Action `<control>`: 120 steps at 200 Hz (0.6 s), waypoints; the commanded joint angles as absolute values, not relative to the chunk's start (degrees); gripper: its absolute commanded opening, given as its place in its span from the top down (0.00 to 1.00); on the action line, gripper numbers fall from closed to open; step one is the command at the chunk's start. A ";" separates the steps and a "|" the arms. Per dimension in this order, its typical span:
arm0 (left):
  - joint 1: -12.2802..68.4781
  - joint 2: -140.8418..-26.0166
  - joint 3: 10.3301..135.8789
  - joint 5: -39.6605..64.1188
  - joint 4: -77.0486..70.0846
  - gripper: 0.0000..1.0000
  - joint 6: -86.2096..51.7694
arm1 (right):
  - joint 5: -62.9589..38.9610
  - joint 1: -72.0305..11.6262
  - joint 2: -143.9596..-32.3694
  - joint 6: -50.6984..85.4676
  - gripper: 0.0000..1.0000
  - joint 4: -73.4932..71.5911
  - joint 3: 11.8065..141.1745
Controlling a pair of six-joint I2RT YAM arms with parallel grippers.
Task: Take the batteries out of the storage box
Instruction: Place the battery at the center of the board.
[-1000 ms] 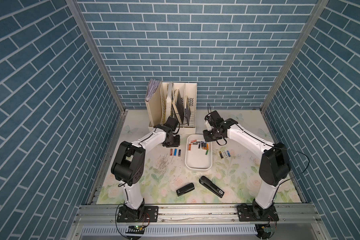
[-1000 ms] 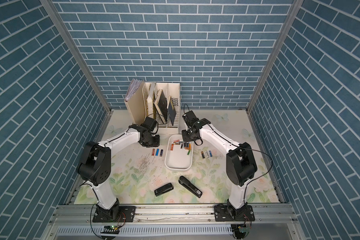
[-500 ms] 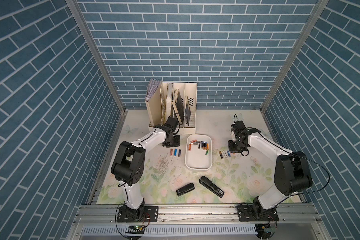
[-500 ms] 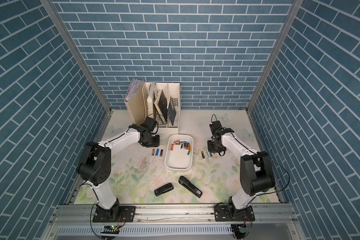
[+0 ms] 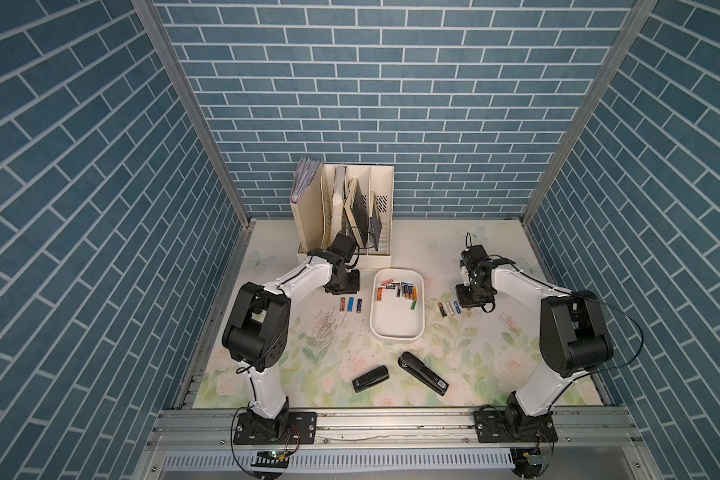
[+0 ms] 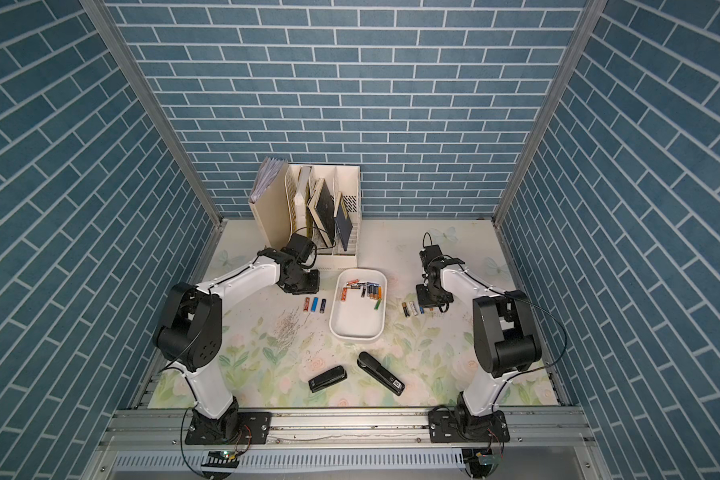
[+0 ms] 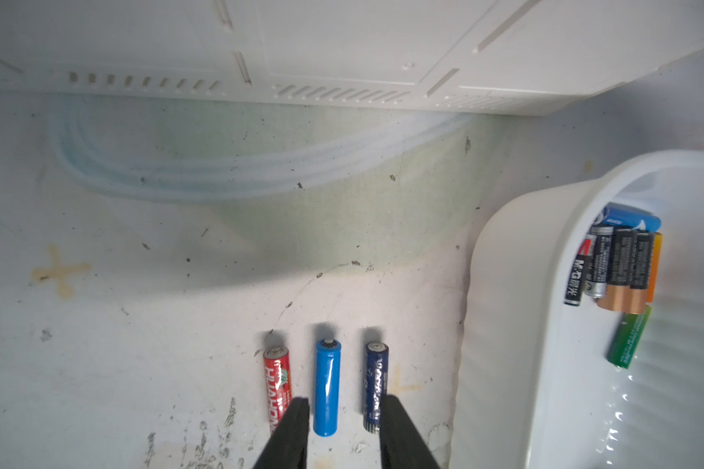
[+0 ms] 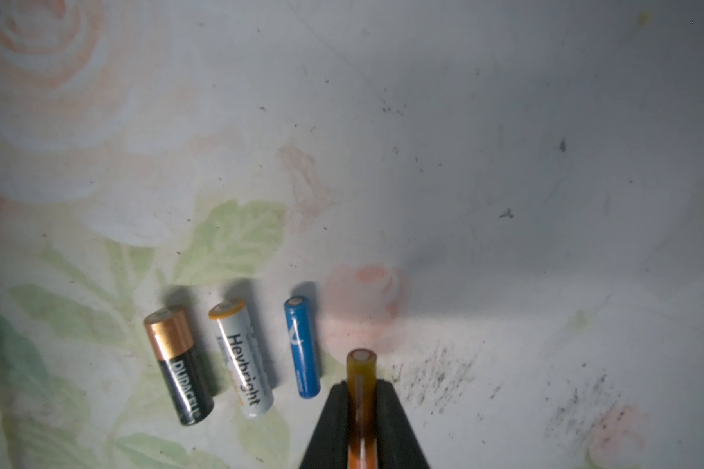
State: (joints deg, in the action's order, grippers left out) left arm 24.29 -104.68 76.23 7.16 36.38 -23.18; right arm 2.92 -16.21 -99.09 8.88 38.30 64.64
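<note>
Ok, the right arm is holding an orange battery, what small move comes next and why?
Probably lower the right gripper and open its jaws, laying the orange battery on the mat beside the blue battery. It is clamped, outside the storage box, and lined up at the end of a row of three.

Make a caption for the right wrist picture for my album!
Jaws pinch an orange battery beside three batteries lined up on the flowery mat.

Bare mat lies open between storage box (image 5: 395, 328) and staplers (image 5: 371, 379); the file holder (image 5: 308, 224) blocks the back, close behind the left gripper (image 7: 344, 402); battery rows (image 5: 351, 304) flank the box; mat past the orange battery (image 8: 361, 361) in the right gripper (image 8: 361, 383) is free
</note>
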 commanded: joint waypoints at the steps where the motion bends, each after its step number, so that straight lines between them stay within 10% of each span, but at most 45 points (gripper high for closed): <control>1: 24.59 -105.30 76.73 6.72 37.88 0.65 -23.25 | 2.90 -15.64 -100.53 6.77 0.84 37.60 64.47; 120: 24.53 -105.16 76.56 6.59 38.01 0.65 -23.69 | 1.56 -15.61 -105.18 6.42 0.84 36.62 66.82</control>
State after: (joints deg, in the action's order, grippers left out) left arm 24.29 -104.68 76.23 7.14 36.56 -23.55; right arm 1.96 -15.84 -103.92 8.47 36.75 65.28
